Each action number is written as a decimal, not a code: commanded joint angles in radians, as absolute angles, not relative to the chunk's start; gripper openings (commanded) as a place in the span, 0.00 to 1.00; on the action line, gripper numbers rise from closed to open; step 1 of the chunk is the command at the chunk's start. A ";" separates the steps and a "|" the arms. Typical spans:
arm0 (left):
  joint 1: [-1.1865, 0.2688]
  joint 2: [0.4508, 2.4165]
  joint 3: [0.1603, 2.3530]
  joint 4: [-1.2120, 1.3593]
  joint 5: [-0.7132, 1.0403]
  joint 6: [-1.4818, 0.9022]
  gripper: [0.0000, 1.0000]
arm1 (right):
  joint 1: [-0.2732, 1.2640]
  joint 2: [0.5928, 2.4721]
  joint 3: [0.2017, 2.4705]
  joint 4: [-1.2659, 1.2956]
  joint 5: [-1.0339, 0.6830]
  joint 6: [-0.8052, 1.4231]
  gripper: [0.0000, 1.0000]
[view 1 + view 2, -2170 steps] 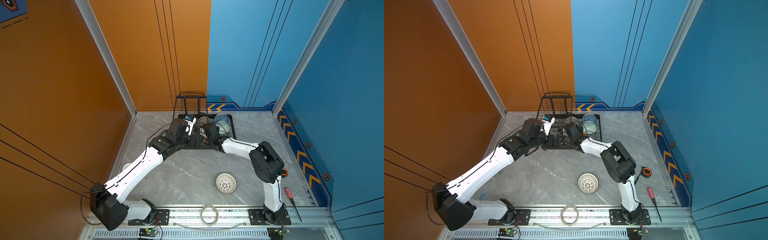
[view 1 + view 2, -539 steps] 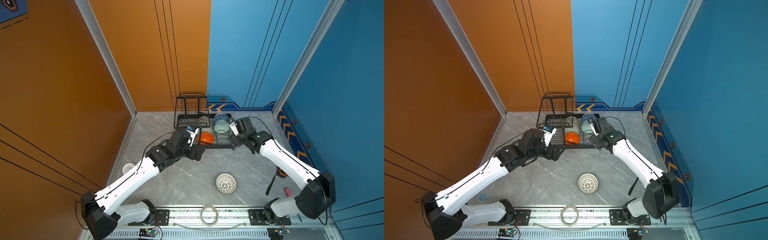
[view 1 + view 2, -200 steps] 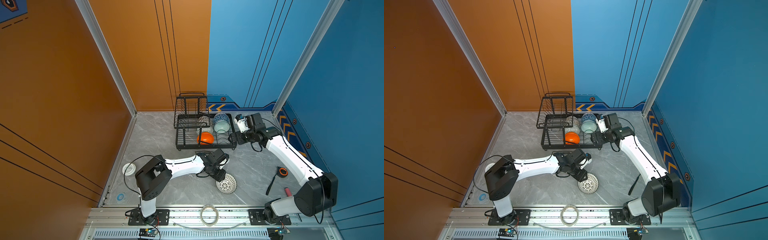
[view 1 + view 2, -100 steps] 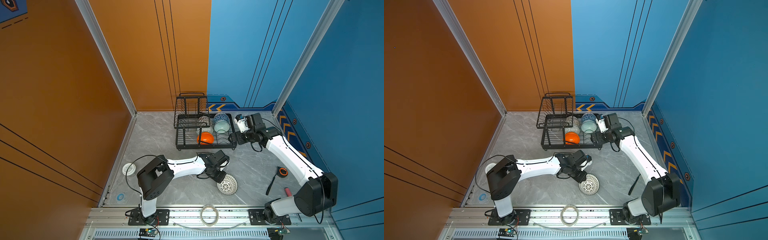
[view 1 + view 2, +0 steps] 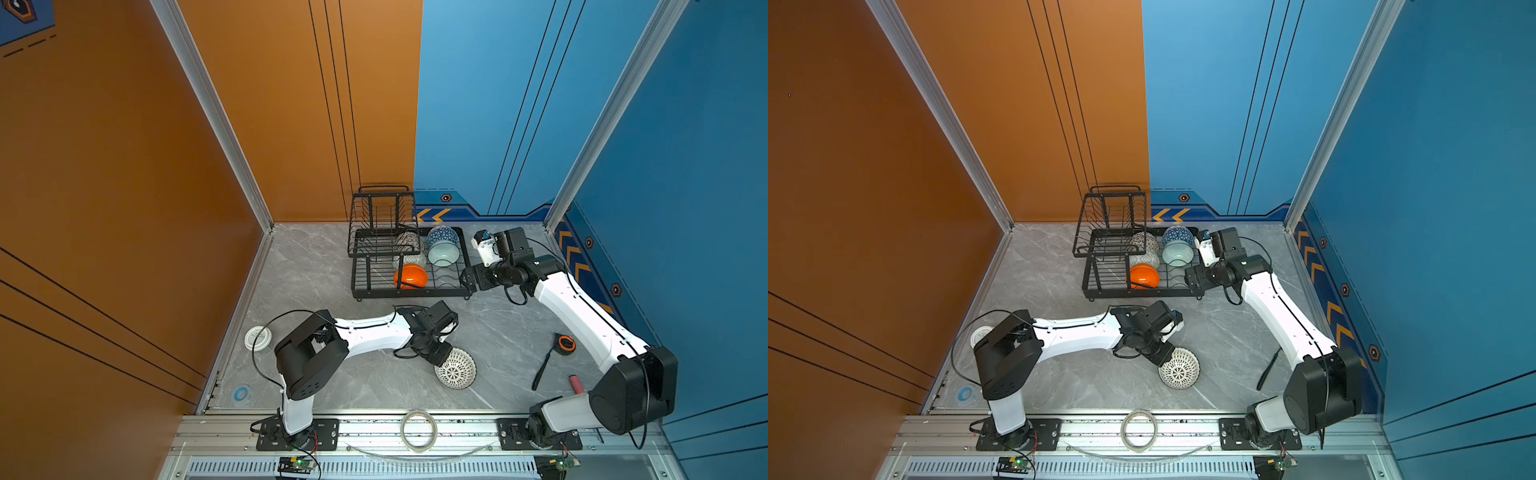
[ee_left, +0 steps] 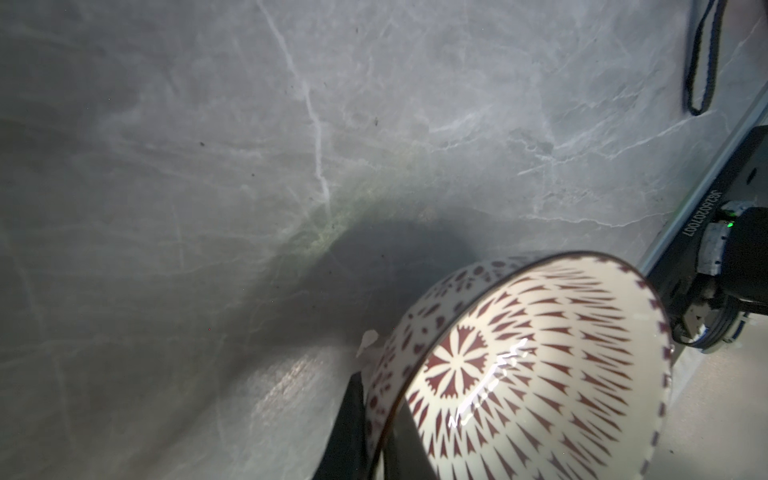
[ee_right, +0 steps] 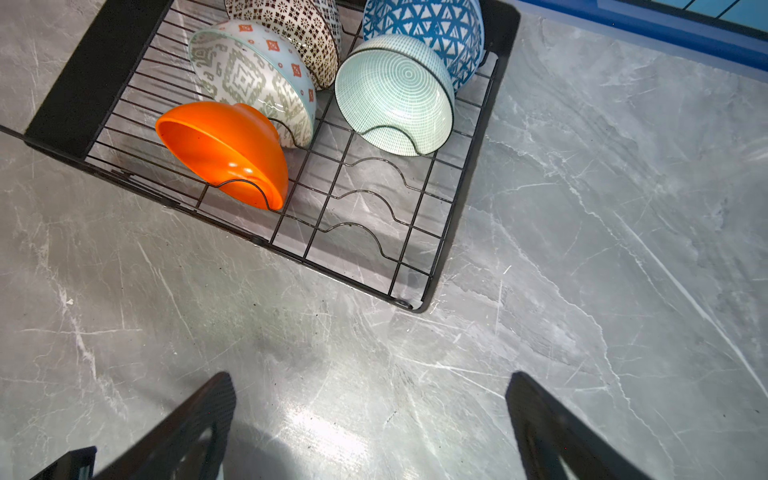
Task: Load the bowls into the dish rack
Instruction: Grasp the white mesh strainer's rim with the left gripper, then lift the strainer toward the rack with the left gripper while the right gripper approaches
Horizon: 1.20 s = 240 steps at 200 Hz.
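A white bowl with dark lattice (image 5: 456, 369) (image 5: 1179, 368) lies tipped on the grey table near the front. My left gripper (image 5: 440, 353) (image 6: 376, 436) is shut on its rim, one finger (image 6: 349, 428) outside and one inside; the left wrist view shows the bowl's patterned inside (image 6: 540, 374). The black wire dish rack (image 5: 415, 294) (image 7: 457, 216) stands at the back. Its lower tray holds an orange bowl (image 5: 409, 276) (image 7: 224, 149), a maze-patterned bowl (image 7: 249, 79), a dotted bowl (image 7: 299, 25), a pale mint bowl (image 7: 392, 91) and a blue triangle bowl (image 7: 432, 20). My right gripper (image 5: 467, 279) (image 7: 370, 415) hangs open beside the rack's right front corner.
The rack's raised upper basket (image 5: 382, 220) sits at its back left. A white lidded jar (image 5: 257, 337) stands by the left wall. A tape ring (image 5: 418, 429) lies on the front rail. A small orange-and-black tool with a strap (image 5: 565, 345) and a red-handled tool (image 5: 575, 384) lie at right.
My left gripper has closed onto the lattice bowl's rim, and the bowl has shifted slightly. The right arm has moved up and sideways, and its gripper has opened.
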<state>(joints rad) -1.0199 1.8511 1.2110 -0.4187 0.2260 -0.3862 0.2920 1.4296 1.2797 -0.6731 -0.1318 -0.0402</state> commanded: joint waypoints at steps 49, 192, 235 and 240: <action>-1.006 1.714 1.234 -0.481 0.118 -0.358 0.00 | 0.256 1.346 1.261 -0.701 -0.165 -0.051 1.00; -0.895 1.417 1.233 -0.273 -0.096 -0.330 0.00 | 0.286 1.259 1.290 -0.656 -0.317 0.078 1.00; -0.859 1.397 1.217 -0.209 -0.104 -0.323 0.00 | 0.333 1.166 1.223 -0.560 -0.370 0.180 1.00; -0.854 1.398 1.218 -0.209 -0.106 -0.320 0.00 | 0.339 1.157 1.219 -0.560 -0.370 0.184 1.00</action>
<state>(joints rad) -0.8715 1.4288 1.2228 -0.2951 -0.0750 -0.3325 0.3138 1.2076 1.2495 -0.6136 -0.3260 0.1127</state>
